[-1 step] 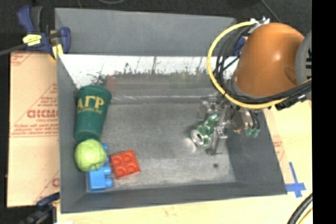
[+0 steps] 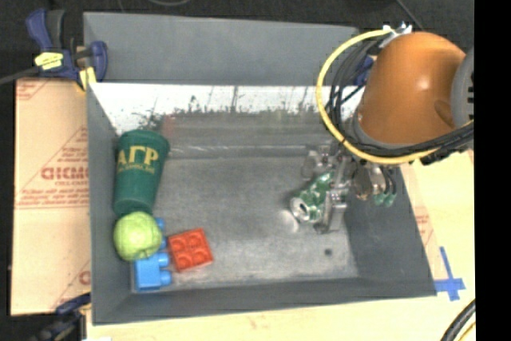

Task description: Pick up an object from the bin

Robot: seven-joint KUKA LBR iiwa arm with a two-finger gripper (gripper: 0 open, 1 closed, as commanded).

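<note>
Camera view from above takes in the grey metal bin, which fills most of the frame, its floor scuffed and its far wall streaked with dark marks along the top. Next in size is the arm, coming in from the right of the frame: its rounded orange cover hangs over the bin's right side, with a loop of yellow and black cables curving round its left edge.

Below that cover the gripper is down at the bin floor, right of centre. It sits against a small green and silver can, which lies tilted on the floor with its round silver end turned toward the lower left. The metal parts and the can overlap, so I cannot tell whether the jaws are apart, together or clamped on the can.

Well apart from this, along the left wall, a dark green cup with pale lettering lies on its side. Just below it and touching its lower end is a yellow-green ball. A red toy brick lies just right of the ball, and a blue toy brick sits just beneath the ball, in the lower left corner, touching the red one.
</note>
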